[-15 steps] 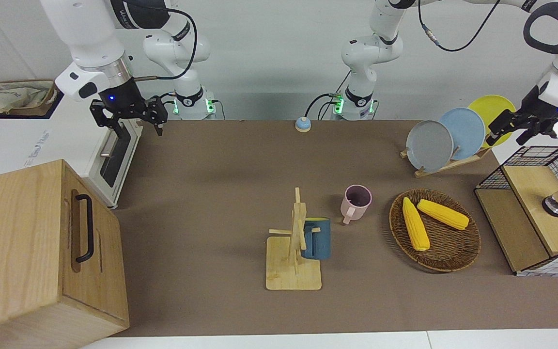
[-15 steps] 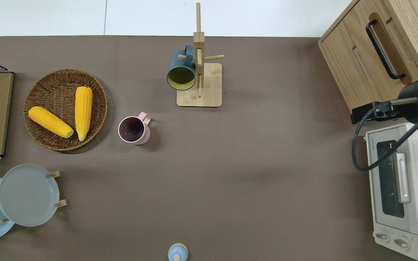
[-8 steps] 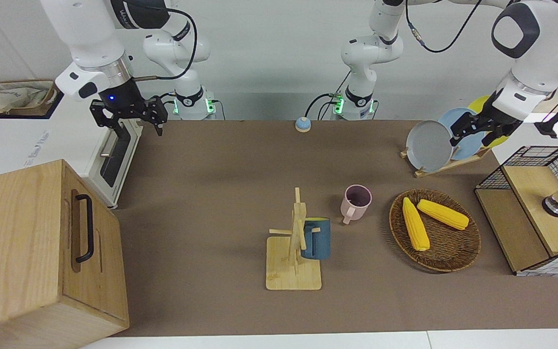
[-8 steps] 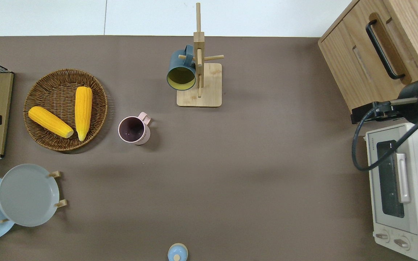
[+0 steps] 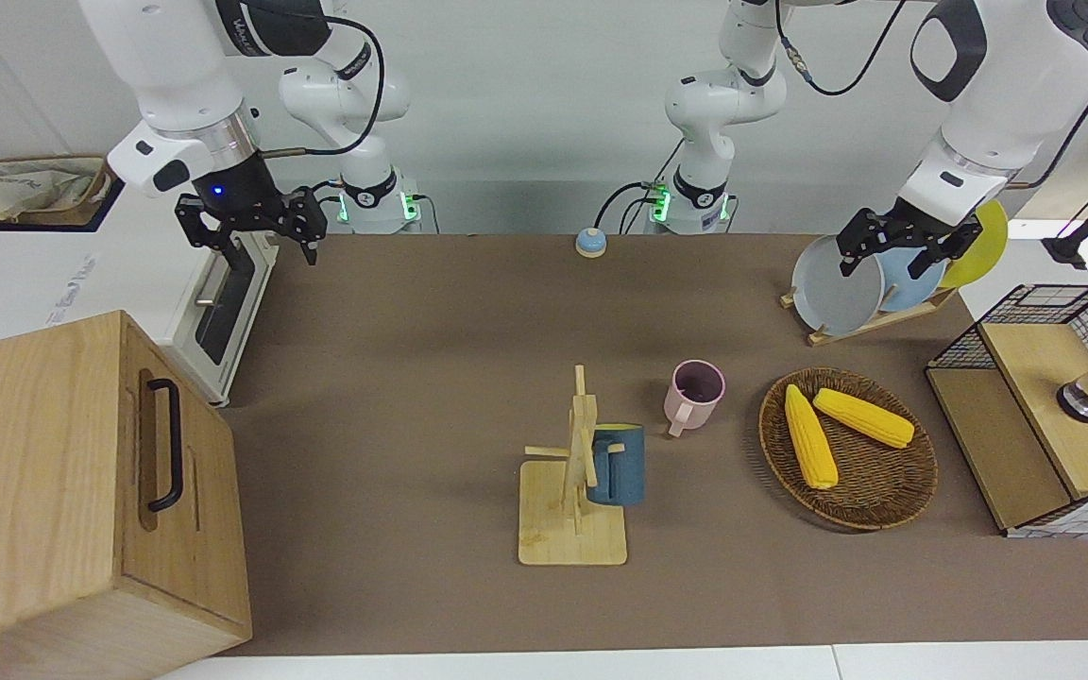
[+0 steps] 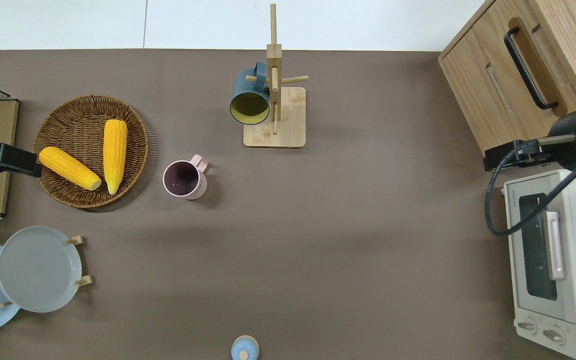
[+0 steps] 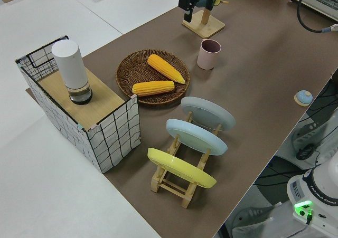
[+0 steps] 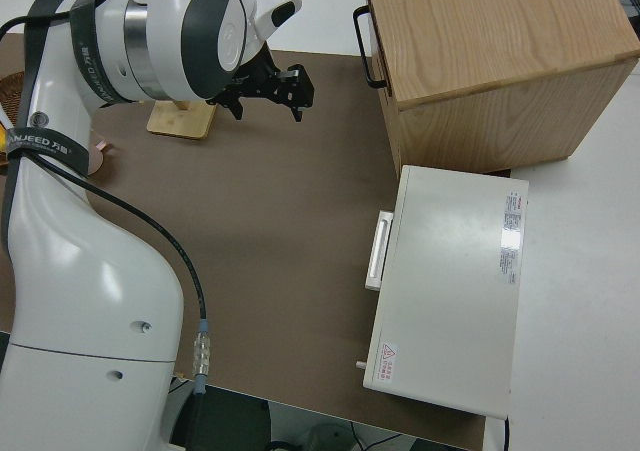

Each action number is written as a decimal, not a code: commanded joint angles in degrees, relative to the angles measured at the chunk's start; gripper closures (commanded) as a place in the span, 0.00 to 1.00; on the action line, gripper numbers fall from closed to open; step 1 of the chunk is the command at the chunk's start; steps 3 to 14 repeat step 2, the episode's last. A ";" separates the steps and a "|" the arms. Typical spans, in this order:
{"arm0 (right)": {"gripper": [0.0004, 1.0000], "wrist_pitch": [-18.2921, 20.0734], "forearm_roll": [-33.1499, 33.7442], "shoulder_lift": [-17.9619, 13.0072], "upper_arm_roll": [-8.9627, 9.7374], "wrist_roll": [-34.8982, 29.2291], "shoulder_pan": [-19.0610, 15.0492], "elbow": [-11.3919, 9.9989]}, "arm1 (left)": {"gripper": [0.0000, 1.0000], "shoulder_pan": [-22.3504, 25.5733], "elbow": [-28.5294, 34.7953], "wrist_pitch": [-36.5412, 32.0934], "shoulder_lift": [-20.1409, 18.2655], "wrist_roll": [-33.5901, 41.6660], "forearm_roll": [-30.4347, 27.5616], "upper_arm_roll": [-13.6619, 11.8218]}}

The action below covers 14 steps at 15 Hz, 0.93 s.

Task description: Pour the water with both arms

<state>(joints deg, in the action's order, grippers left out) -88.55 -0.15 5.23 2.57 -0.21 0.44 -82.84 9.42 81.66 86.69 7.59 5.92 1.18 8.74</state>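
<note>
Left pincer [image 5: 895, 250] in the air, fingers apart, nothing between them; overhead it sits at the wicker basket's [image 6: 133, 172] rim toward the left arm's end. Right arm parked, right pincer [image 5: 251, 231] spread open, empty. Pink cup [image 6: 184, 179] upright on table [image 6: 348, 240] beside basket.

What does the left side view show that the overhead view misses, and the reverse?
Only the left side view shows the white cylinder on the wire-sided shelf and the yellow plate in the rack. The overhead view shows more of the toaster oven's door and the wooden cabinet. Both show the wicker basket with two corn cobs, the pink mug, the mug tree and the left tool.
</note>
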 commanded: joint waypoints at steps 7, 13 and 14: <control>0.02 0.49 -0.55 -0.31 -0.11 0.83 0.09 0.22 | 0.00 -0.28 1.66 -0.55 -1.43 -1.44 2.08 0.93; 0.02 0.49 -0.55 -0.31 -0.11 0.83 0.09 0.22 | 0.00 -0.28 1.66 -0.55 -1.43 -1.44 2.08 0.93; 0.02 0.49 -0.55 -0.31 -0.11 0.83 0.09 0.22 | 0.00 -0.28 1.66 -0.55 -1.43 -1.44 2.08 0.93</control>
